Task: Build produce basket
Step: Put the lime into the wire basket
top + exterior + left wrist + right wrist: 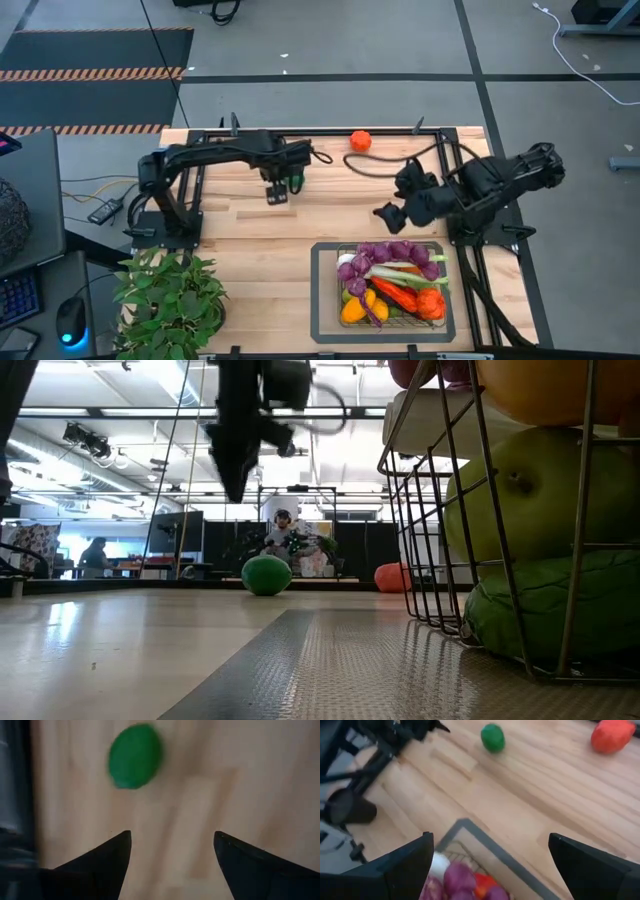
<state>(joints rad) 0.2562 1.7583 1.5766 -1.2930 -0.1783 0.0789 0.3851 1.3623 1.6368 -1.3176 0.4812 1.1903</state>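
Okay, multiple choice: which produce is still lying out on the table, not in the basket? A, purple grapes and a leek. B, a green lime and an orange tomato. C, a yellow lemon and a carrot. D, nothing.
B: the green lime lies on the wood under the left gripper and the orange tomato sits near the far edge, both outside the basket.

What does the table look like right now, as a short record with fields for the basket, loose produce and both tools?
basket: wire-mesh basket on the table's near right part, filled with produce
loose produce: green lime on the wood under the left arm; orange tomato near the far edge
left tool: left tool open, empty, over the table close to the lime
right tool: right tool open, empty, above the basket's far edge
plant: potted plant at the near left corner
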